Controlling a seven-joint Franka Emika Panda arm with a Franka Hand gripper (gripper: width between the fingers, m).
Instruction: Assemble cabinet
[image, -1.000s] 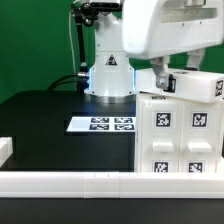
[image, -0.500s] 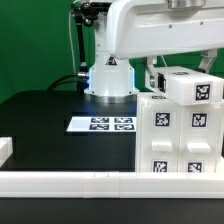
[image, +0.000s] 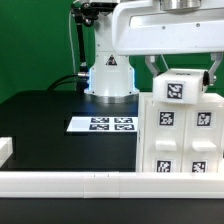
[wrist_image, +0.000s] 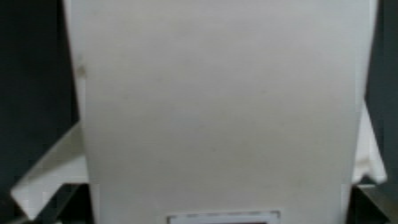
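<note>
The cabinet (image: 180, 135) stands on the black bench (image: 60, 130) at the exterior view's right, its front showing four square tags. Directly above it the gripper (image: 182, 75) holds a small white tagged block (image: 180, 88), which sits at the cabinet's top edge; whether it already rests there I cannot tell. The fingers (image: 152, 68) are closed against the block's sides. In the wrist view a plain white panel (wrist_image: 214, 100) fills nearly everything. The step in hand looks like setting the block onto the cabinet's top. The next move likely calls for squaring it and lowering gently. The marker board (image: 103, 124) lies beside the cabinet, a white rail (image: 70, 181) runs in front; neither obstructs.
</note>
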